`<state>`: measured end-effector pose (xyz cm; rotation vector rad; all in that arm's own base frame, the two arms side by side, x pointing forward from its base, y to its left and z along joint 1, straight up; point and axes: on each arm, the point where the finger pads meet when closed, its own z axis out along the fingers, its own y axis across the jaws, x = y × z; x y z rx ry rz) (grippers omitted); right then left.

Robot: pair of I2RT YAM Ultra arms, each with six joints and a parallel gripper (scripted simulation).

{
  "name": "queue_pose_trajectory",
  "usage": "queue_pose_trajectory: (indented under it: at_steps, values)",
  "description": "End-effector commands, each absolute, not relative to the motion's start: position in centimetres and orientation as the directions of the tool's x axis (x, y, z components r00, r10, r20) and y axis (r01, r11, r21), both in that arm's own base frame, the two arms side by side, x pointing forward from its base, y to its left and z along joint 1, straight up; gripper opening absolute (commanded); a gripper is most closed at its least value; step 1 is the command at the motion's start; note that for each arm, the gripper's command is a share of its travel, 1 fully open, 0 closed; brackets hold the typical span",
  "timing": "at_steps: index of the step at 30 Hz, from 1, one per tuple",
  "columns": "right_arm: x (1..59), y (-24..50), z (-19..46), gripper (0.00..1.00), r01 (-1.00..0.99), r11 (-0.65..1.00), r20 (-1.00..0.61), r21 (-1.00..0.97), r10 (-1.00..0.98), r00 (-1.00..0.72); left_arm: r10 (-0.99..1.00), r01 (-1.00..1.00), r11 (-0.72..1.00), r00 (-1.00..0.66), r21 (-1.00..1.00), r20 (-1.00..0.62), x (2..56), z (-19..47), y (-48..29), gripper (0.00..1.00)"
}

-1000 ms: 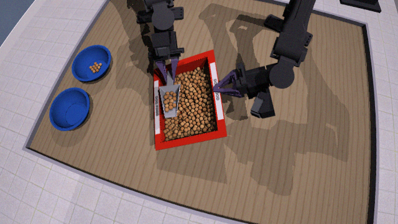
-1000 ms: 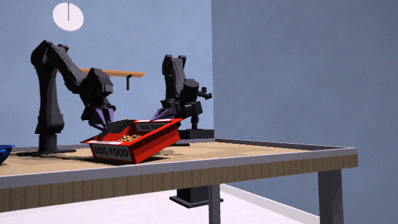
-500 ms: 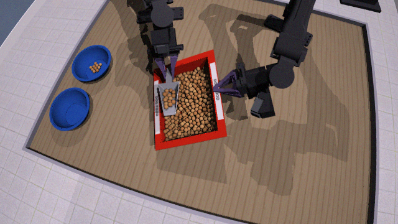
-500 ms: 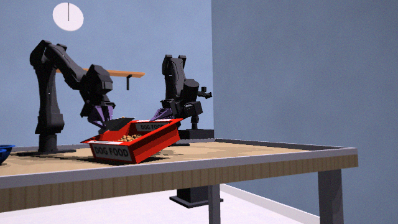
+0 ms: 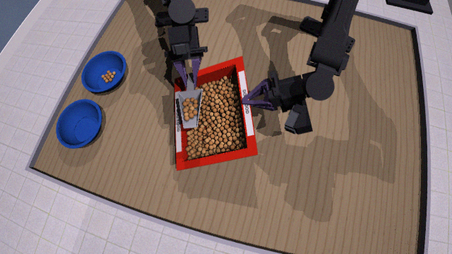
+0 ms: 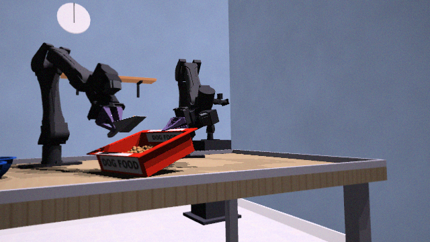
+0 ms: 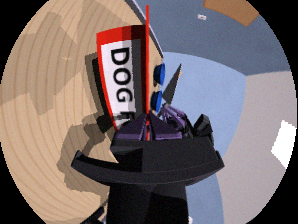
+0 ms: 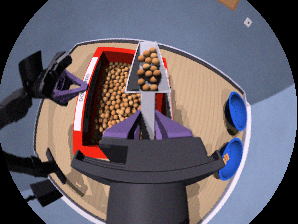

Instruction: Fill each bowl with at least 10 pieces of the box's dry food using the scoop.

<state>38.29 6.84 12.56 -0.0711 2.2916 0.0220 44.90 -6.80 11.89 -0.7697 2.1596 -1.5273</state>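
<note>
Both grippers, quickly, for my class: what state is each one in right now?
Left tool: closed on the rim of the red box.
Right tool: closed, holding the loaded scoop.

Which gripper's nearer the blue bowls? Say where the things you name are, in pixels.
Right. The right gripper [image 5: 190, 85] [image 6: 113, 129] [image 7: 162, 105] [image 8: 147, 112] holds the scoop [image 5: 191, 94] [image 6: 131, 125] [image 7: 172, 89] [image 8: 148, 107] above the box's bowl side [image 5: 215, 160] [image 6: 168, 156] [image 7: 107, 37] [image 8: 78, 142]; the left gripper [image 5: 244, 101] [image 6: 163, 130] [image 7: 147, 113] [image 8: 88, 87] grips the opposite rim, across the box from the bowls [image 5: 79, 121] [image 6: 4, 165] [image 7: 159, 74] [image 8: 237, 111].
</note>
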Motion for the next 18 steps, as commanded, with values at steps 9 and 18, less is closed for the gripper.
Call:
queue_pose_trajectory:
  at_steps: [9, 18]
  values:
    - [38.1, 2.1, 13.5, 0.0, 0.017, 1.0, -0.719, -0.003, 0.01, -0.695, -0.617, -0.082, 0.276, -0.779, -0.958, -0.111, 45.9, 15.8, -6.4, 0.0]
    - [37.9, -2.7, 13.6, 0.0, 0.128, 0.992, -0.713, -0.005, 0.086, -0.695, -0.617, -0.082, 0.276, -0.779, -0.958, -0.111, 45.9, 15.8, -6.4, 0.0]
